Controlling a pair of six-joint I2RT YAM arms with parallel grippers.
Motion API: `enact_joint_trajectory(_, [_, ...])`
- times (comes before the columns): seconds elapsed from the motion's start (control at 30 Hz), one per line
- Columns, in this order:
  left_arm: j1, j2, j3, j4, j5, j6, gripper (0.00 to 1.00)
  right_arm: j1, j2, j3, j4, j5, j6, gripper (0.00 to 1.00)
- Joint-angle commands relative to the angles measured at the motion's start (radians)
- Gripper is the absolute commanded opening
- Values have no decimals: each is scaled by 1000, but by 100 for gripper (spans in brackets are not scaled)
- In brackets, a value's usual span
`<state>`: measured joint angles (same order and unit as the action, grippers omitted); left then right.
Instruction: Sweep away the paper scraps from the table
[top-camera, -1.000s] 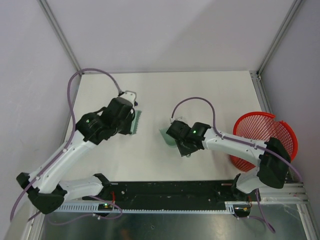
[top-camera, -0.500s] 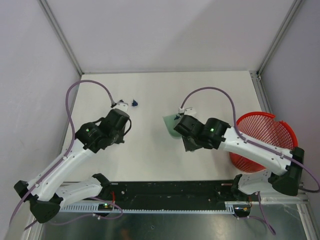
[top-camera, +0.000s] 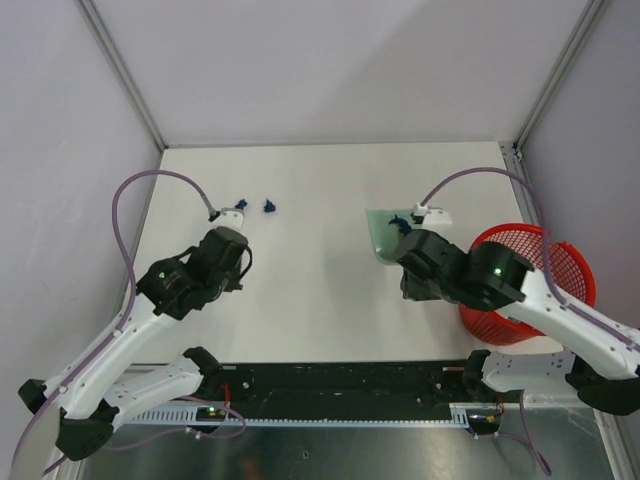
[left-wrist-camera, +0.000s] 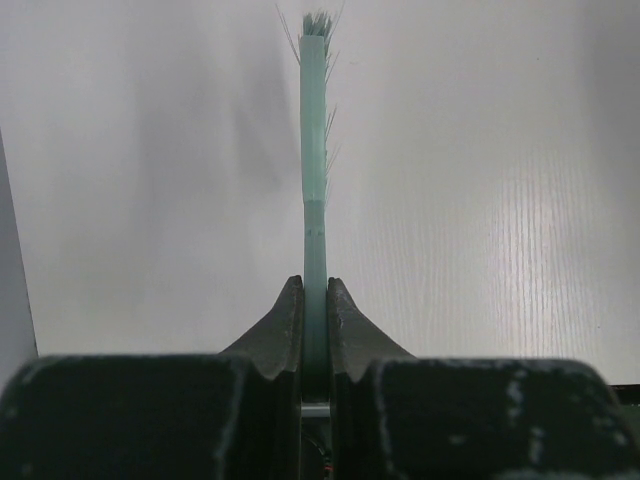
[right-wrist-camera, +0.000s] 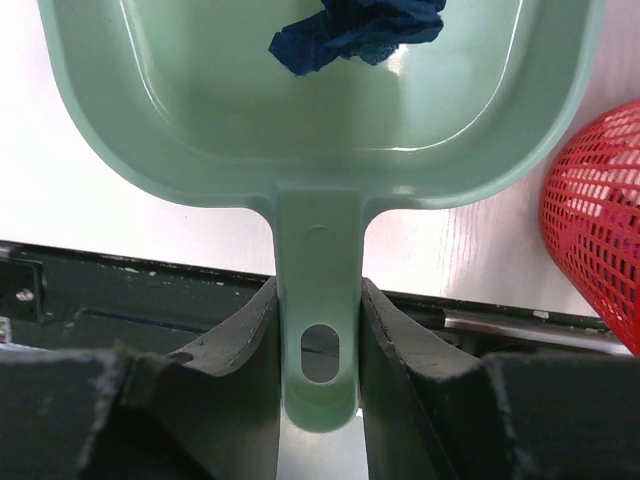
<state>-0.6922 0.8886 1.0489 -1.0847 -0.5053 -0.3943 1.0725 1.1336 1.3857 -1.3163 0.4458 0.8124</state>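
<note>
My right gripper (right-wrist-camera: 318, 297) is clamped on the handle of the pale green plastic dustpan (right-wrist-camera: 200, 120). The pan carries a wad of crumpled dark blue paper scraps (right-wrist-camera: 355, 30) and hangs just beside the red mesh basket (top-camera: 545, 250). I judge this the emptying step: next, carry the pan over the rim and tip it. My left gripper (left-wrist-camera: 315, 300) pinches the thin pale green brush (left-wrist-camera: 314, 150). Two more scraps (top-camera: 269, 206) lie far-left on the flat white table (top-camera: 320, 280), probably loose, though tiny from above. Plain pale walls enclose the table.
</note>
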Motion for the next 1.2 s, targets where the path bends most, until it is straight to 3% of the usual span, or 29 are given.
enact_joint_trajectory(0.0, [7, -31, -16, 52, -35, -33, 0, -1, -92, 49, -104, 95, 112, 0])
enact_joint_trajectory(0.53, [7, -58, -45, 75, -28, -46, 0, -19, -425, 29, -242, 240, 405, 0])
enact_joint_trajectory(1.17, [8, -67, -53, 81, -20, -48, 0, 10, -721, -85, 11, 270, 509, 0])
